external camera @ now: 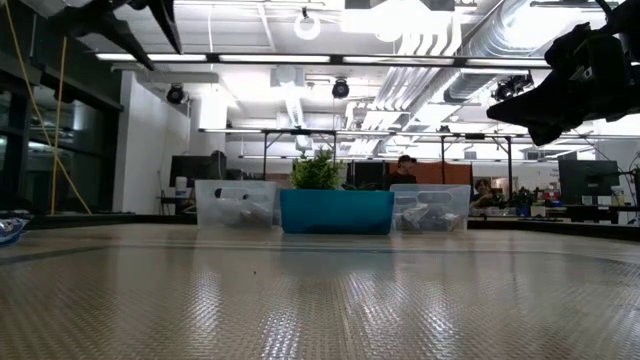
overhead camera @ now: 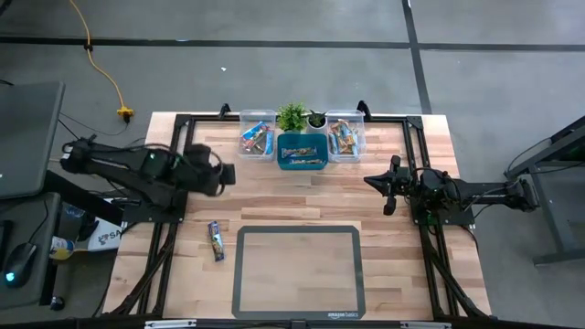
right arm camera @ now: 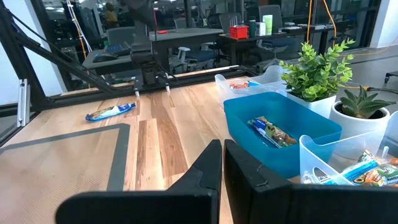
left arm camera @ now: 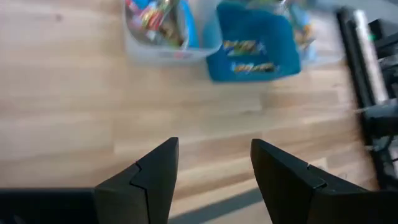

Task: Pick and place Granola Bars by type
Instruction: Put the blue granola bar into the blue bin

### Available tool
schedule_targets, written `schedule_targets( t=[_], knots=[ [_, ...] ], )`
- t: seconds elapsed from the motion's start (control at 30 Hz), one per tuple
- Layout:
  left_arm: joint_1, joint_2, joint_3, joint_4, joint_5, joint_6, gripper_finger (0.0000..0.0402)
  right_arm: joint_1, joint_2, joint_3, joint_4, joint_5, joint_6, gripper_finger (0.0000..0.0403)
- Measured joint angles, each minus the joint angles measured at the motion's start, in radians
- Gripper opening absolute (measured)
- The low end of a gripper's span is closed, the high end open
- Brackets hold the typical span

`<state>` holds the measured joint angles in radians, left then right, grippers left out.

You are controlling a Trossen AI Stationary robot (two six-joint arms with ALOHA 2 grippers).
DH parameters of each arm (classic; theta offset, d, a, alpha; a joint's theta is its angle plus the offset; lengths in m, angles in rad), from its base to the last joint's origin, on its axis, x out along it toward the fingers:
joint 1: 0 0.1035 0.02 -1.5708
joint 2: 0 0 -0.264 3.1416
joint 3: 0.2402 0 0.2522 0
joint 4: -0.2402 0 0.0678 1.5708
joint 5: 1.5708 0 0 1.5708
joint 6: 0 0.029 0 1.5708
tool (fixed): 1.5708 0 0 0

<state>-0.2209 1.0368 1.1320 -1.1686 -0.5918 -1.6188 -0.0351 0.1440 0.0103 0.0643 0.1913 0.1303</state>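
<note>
two clear bins [overhead camera: 257,137] and blue bin [overhead camera: 303,152] hold granola bars [overhead camera: 302,152], left gripper [overhead camera: 228,174] part open, empty, right gripper [overhead camera: 373,183] shut, empty

Bin [external camera: 236,203] contents perhaps bars; too blurred.

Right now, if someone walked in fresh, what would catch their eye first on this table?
Probably the bright blue bin at the table's far edge, holding granola bars, flanked by two clear bins of colourful bars and backed by small green plants. Next, the lone granola bar lying on the wood beside the grey-framed mat. The left pincer hovers open, the right pincer shut, both empty.
</note>
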Motion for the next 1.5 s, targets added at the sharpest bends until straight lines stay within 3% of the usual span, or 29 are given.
schedule_targets(
  t=[0.3, 0.67, 0.83, 1.27, 1.5],
  knots=[
    [-0.198, 0.141, 0.000, -0.072, 0.004, -0.320, 0.0198, 0.000, 0.000, 0.000, 0.000, 0.000, 0.000, 0.0000],
    [-0.374, 0.343, 0.000, -0.062, 0.143, -0.663, 0.0198, 0.000, 0.000, 0.000, 0.000, 0.000, 0.000, 0.0000],
    [-0.392, 0.418, 0.000, -0.017, 0.274, -0.681, 0.0198, 0.000, 0.000, 0.000, 0.000, 0.000, 0.000, 0.0000],
    [-0.402, 0.533, 0.000, -0.035, 0.415, -0.697, 0.0198, 0.000, 0.000, 0.000, 0.000, 0.000, 0.000, 0.0000],
    [-0.401, 0.550, 0.000, -0.147, 0.453, -0.701, 0.0198, 0.000, 0.000, 0.000, 0.000, 0.000, 0.000, 0.0000]
  ],
)
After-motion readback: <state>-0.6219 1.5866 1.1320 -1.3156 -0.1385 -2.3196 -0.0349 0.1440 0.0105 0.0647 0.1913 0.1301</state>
